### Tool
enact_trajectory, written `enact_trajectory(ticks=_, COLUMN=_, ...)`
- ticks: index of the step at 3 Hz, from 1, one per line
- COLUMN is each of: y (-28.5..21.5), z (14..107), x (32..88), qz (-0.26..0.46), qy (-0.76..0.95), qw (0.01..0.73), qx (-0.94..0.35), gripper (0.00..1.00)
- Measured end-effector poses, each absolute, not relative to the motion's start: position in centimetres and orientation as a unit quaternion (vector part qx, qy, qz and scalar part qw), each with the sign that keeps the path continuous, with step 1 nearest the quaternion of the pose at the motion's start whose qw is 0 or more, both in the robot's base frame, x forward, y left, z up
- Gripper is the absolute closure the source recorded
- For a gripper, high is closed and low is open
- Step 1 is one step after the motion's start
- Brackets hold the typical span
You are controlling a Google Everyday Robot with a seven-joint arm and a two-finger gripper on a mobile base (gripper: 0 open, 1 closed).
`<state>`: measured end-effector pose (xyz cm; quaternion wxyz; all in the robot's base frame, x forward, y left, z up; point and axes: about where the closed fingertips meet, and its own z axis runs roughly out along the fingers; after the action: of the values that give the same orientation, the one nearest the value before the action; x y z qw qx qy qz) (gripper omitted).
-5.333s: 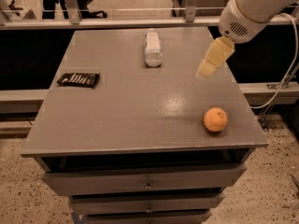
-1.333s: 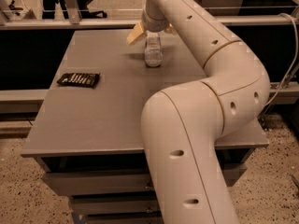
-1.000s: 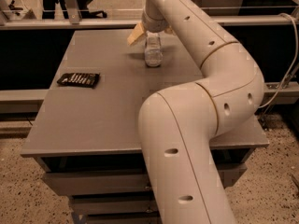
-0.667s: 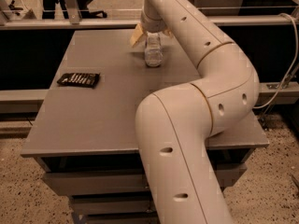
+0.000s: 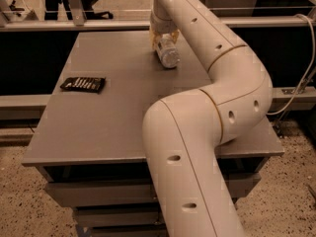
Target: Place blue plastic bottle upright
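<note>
The fingers [image 5: 154,37] of the gripper [image 5: 163,37] are partly open and point down. They straddle the far end of the blue plastic bottle [image 5: 169,56], one pale finger on either side of it. They are now closing on it. The bottle lies on its side on the counter [image 5: 113,117], directly under and between the fingers. Its round base sticks out past them toward the camera, and its cap end is hidden beneath the gripper.

As a judgement, clear ribbed plastic like this will be light and thin-walled. It should give under pressure, so a hard squeeze could buckle it or let it squirt out sideways. A firm, moderate grip across the ribbed body looks safest, because the ribs offer some purchase. A grip nearer the cap end would let the base swing down and land flat. Being round, the bottle may roll if it is nudged before the fingers close.

Out from the fingers, the white arm [image 5: 217,58] runs back over the counter and fills the near right of the view. A dark flat packet [image 5: 83,84] lies well apart from the fingers, off to their left and nearer the camera.
</note>
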<state>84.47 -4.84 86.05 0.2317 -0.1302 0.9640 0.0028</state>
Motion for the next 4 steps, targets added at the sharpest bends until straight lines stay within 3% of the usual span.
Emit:
enact_trajectory(ticks=1, y=-6.4, z=88.2, x=84.7, qz=0.018, qy=0.956, qw=0.265, qx=-0.128, gripper=0.88)
enact_trajectory(ticks=2, y=-9.7, z=91.9, x=84.3, qz=0.044, qy=0.935, qw=0.327, qx=-0.131, gripper=1.0)
enact_trajectory(ticks=4, y=-16.5, z=95.5, x=78.3, qz=0.1, qy=0.879, qw=0.439, qx=-0.157, gripper=1.0)
